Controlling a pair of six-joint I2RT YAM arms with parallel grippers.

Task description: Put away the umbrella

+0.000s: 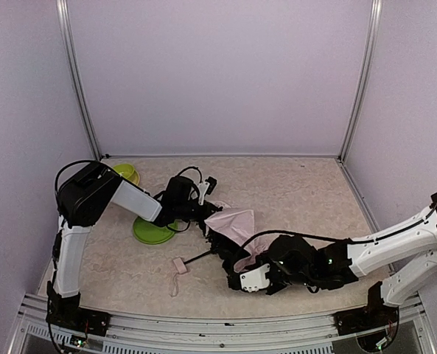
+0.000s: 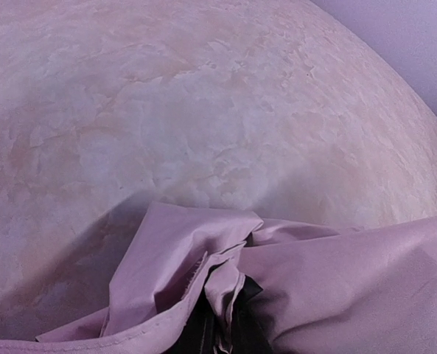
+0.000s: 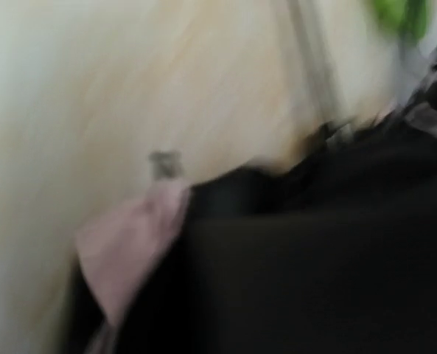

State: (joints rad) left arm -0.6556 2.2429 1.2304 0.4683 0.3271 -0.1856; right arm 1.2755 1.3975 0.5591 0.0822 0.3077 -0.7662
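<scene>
We list one mottled beige bench [image 1: 299,192], and on it, front centre, the umbrella [image 1: 233,221]: pink canopy crumpled, black lining showing, thin shaft running left to the handle [image 1: 180,265], which lies flat. Just left of the canopy we note a green plate [image 1: 150,233]. Left fingers [image 1: 203,215]: narrow, pinching the canopy's left edge; right fingers [image 1: 234,279]: at its near side, spread we cannot tell, their wrist view being blurred.

Right wrist view: umbrella [image 3: 292,265] smeared by blur.
</scene>
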